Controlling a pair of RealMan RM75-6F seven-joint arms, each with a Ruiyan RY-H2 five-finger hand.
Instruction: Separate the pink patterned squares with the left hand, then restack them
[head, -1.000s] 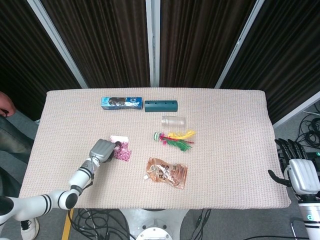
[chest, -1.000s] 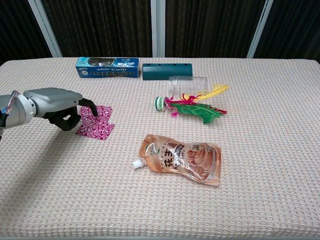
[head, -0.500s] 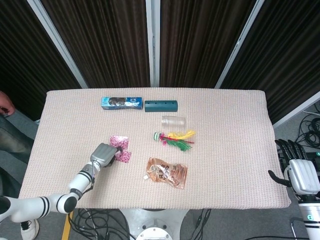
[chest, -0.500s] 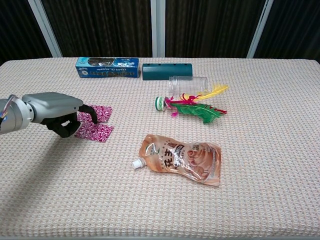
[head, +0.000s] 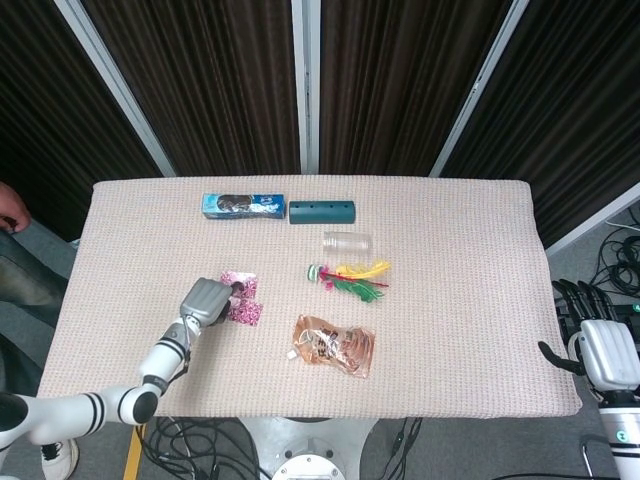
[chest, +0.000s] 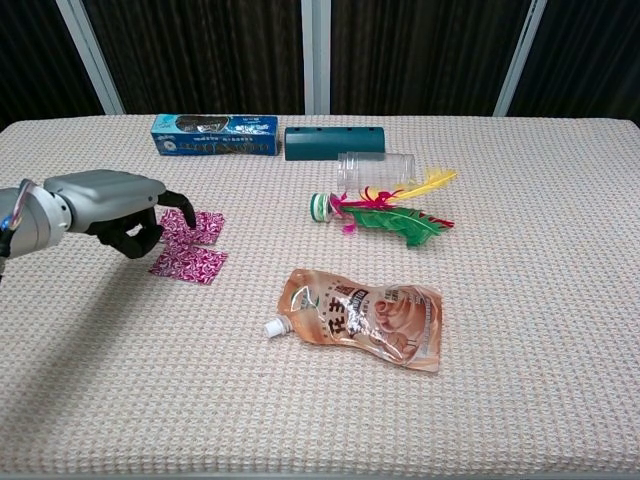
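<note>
Two pink patterned squares lie on the cloth at the left, slightly overlapping at a corner. The far square (chest: 204, 228) (head: 240, 282) is partly under my left hand's fingertips (chest: 183, 213). The near square (chest: 188, 264) (head: 246, 313) lies flat and uncovered. My left hand (chest: 105, 205) (head: 204, 300) hovers low just left of them, its fingers curled downward and spread, tips touching the far square, with nothing lifted. My right hand (head: 600, 345) hangs off the table's right front corner, fingers apart and holding nothing.
A blue snack box (chest: 214, 135) and a dark teal case (chest: 334, 141) lie at the back. A clear jar (chest: 376, 166), a feathered shuttlecock (chest: 385, 212) and an orange drink pouch (chest: 358, 318) occupy the middle.
My left hand dipped toward me over both squares, then drew back up and away. The near square is now uncovered and the squares lie further apart than a second ago.
</note>
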